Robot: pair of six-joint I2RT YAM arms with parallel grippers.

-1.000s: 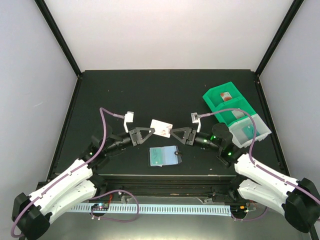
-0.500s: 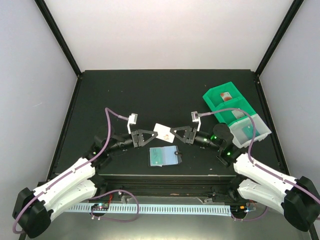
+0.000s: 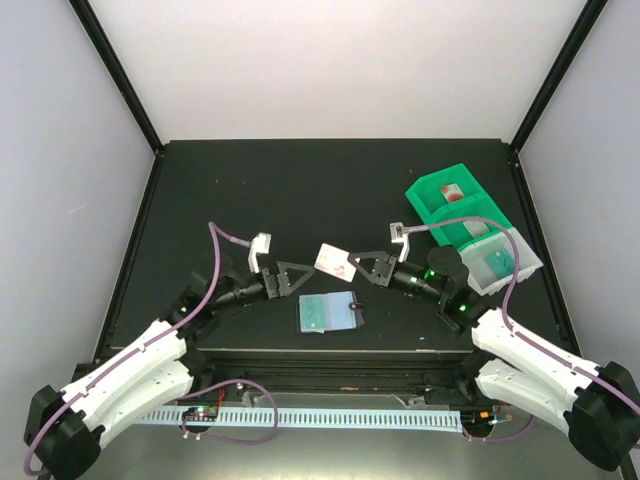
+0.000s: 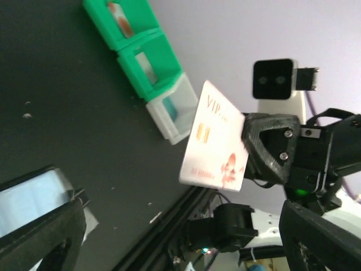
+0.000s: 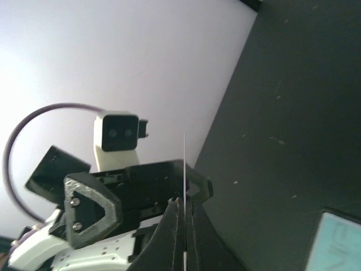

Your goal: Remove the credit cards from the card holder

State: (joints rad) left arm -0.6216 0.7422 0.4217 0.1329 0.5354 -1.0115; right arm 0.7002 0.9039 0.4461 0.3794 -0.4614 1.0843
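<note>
1. Two grippers are seen above the table [image 3: 250, 190], tips facing each other.
2. Right gripper [image 3: 352, 265]: jaws are clamped tight on one white-and-red VIP card [image 3: 333, 261], which is held in the air by its edge.
3. Left gripper [image 3: 303, 276]: jaws are spread wide and nothing is gripped. The VIP card sits just beside its tips, and no contact is seen.
4. One card holder [image 3: 345, 312] is laid open on the table, below the held card. One teal card [image 3: 318, 310] is seen in its left half.
5. Three trays are lined up at right: two green trays [image 3: 425, 207] and one clear tray [image 3: 478, 283].
</note>
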